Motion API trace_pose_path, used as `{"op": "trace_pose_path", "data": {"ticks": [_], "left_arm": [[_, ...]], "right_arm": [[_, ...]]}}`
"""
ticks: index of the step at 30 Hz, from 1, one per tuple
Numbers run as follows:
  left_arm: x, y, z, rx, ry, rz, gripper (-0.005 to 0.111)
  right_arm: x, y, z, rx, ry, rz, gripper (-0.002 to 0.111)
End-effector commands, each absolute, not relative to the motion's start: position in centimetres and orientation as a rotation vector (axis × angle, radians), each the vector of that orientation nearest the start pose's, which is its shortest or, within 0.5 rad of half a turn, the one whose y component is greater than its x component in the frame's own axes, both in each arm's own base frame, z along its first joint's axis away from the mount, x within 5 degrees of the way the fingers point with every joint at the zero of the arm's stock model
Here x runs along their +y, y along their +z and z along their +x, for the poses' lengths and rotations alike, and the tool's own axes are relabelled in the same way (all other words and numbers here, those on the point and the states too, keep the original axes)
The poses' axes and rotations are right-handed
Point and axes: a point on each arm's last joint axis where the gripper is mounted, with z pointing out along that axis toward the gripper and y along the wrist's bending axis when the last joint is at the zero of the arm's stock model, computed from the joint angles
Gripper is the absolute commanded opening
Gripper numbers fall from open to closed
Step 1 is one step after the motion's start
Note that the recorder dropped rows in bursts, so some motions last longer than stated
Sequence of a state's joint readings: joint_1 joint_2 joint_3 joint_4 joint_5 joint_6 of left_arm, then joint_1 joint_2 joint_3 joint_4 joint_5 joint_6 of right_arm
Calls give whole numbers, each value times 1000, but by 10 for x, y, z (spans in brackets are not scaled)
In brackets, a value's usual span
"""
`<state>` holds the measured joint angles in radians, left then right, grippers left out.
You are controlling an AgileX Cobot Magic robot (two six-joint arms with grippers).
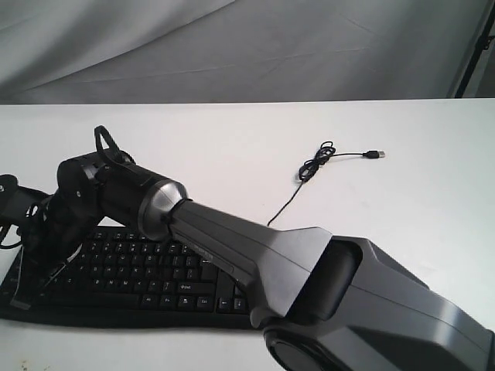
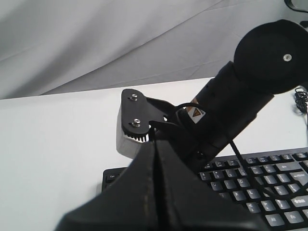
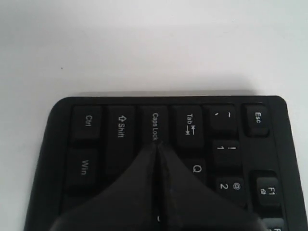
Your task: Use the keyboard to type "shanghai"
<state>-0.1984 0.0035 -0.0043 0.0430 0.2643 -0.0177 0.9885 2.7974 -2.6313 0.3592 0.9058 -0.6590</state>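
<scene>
The black keyboard [image 1: 155,280] lies along the table's front edge, left of centre. Its thin USB cable [image 1: 317,165] runs off behind it. My right arm reaches across from the lower right to the keyboard's left end. There the right gripper [image 3: 158,144] is shut, with its tip over the A key [image 3: 155,122], next to Q. In the exterior view its fingers [image 1: 48,272] point down at that end. My left gripper [image 2: 155,140] is shut on nothing. It is out of sight in the exterior view.
The white table [image 1: 232,139] stretches behind and to the right of the keyboard. A grey cloth backdrop [image 1: 232,46] hangs behind it, and a dark stand [image 1: 473,46] is at the far right. The right gripper [image 1: 14,199] shows at the left edge.
</scene>
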Motion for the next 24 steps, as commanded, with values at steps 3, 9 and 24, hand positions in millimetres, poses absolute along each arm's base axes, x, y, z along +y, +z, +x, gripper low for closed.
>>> {"op": "trace_pose_path", "data": {"ticks": [3,9,24], "left_arm": [[-10,190,54,1734,-121,189,0],[-10,190,54,1734,-121,189,0],[-10,190,54,1734,-121,189,0]], "right_arm": [[498,120,300,1853,552,-1759,0],[490,149,302,1830,441,-1806,0],[414,151,307,2023,386,-1801,0]]}}
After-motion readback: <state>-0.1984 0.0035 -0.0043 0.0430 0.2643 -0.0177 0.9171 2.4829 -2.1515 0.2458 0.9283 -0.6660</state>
